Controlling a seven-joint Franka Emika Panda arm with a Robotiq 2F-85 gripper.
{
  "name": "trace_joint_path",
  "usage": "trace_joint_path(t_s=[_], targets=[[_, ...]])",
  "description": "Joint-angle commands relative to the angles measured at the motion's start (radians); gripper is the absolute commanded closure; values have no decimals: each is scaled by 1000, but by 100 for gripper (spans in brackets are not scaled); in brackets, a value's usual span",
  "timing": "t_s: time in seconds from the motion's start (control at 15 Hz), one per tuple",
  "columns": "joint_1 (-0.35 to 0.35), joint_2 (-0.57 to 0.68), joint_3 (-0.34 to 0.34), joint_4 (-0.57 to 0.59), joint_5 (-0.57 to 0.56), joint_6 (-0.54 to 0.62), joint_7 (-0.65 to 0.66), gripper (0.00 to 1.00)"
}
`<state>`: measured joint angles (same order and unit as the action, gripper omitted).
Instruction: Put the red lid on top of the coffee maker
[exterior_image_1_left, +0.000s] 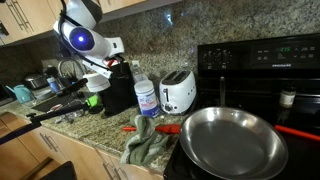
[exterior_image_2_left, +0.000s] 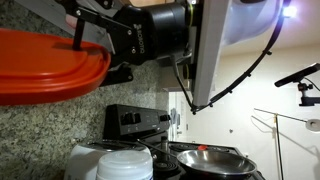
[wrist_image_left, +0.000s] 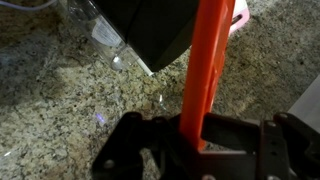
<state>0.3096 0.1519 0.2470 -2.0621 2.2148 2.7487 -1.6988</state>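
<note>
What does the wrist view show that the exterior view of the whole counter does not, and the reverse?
Only the wrist view: the red lid seen edge-on, clamped in the shut claw. Only that exterior view: the white toaster, the white tub, the frying pan and the stove. Both: the black coffee maker and the speckled stone counter.

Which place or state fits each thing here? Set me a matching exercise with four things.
1 red lid
2 toaster
3 frying pan
4 green cloth

A on the stove
B clamped in the pincer
C crumpled at the counter front edge
D standing beside the white tub

Pairs: 1-B, 2-D, 3-A, 4-C
</note>
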Motion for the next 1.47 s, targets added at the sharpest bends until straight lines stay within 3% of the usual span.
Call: trace_joint_path(t_s=[0.0,0.8,1.4], targets=[[0,0,0,0,0,0,0,100],[23,34,-1,77,122,-6,-97,100],[28,115,1,134,120,9,-99,100]])
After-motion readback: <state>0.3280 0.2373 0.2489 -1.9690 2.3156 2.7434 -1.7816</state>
